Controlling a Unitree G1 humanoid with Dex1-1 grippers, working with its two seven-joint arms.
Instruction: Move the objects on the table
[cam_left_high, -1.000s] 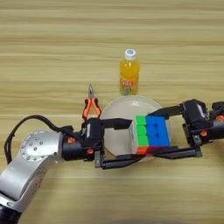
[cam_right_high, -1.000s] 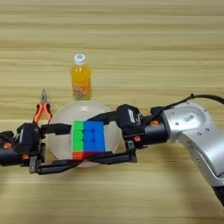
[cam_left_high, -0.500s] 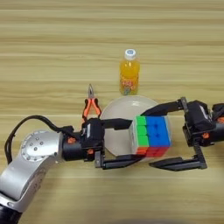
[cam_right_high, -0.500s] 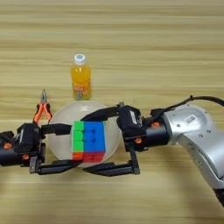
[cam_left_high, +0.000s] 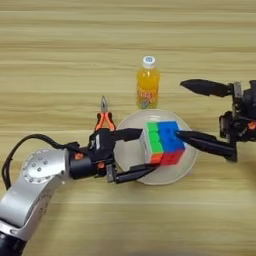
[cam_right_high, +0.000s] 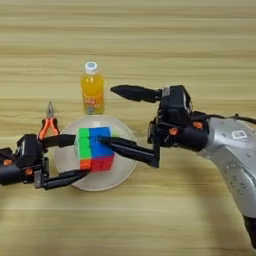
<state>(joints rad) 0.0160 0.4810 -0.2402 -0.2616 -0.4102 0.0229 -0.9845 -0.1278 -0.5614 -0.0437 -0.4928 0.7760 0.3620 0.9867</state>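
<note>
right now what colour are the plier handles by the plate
Orange, with dark metal tips; the pliers show best in the left eye view.

White round plate (cam_left_high: 186, 167): centre hidden beneath multicoloured puzzle cube (cam_left_high: 162, 143). Orange-handled pliers (cam_left_high: 104, 119): handles partly hidden behind left gripper (cam_left_high: 135, 153). Orange-juice bottle label: print illegible.

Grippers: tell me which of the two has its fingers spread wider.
The right pincer: one finger points past the orange-juice bottle, the other reaches the puzzle cube. The left pincer is open more narrowly around the cube's near side.
</note>
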